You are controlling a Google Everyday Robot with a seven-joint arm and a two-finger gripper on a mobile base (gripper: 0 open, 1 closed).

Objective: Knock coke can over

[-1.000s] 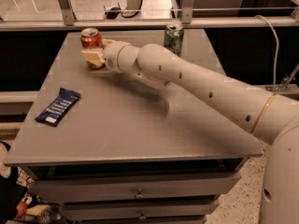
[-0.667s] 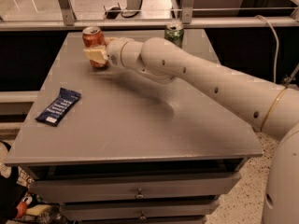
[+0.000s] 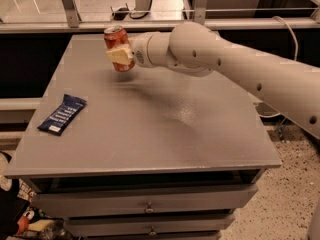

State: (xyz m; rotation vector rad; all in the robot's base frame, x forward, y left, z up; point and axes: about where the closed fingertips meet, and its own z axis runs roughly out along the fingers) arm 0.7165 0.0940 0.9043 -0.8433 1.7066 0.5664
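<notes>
The red coke can with a silver top is at the back left of the grey table. It leans slightly left and seems to hang a little above the tabletop, with a shadow under it. My gripper comes in from the right on the white arm and is shut on the coke can. One pale finger pad lies across the can's front; the other finger is hidden behind it.
A dark blue snack packet lies flat near the table's left edge. A metal rail runs behind the table. Drawers sit under the tabletop. The arm crosses the back right of the table. No green can is in view.
The gripper and the coke can have moved right and up together, the can now leaning and off the surface. The green can at the back is now hidden behind the arm.
</notes>
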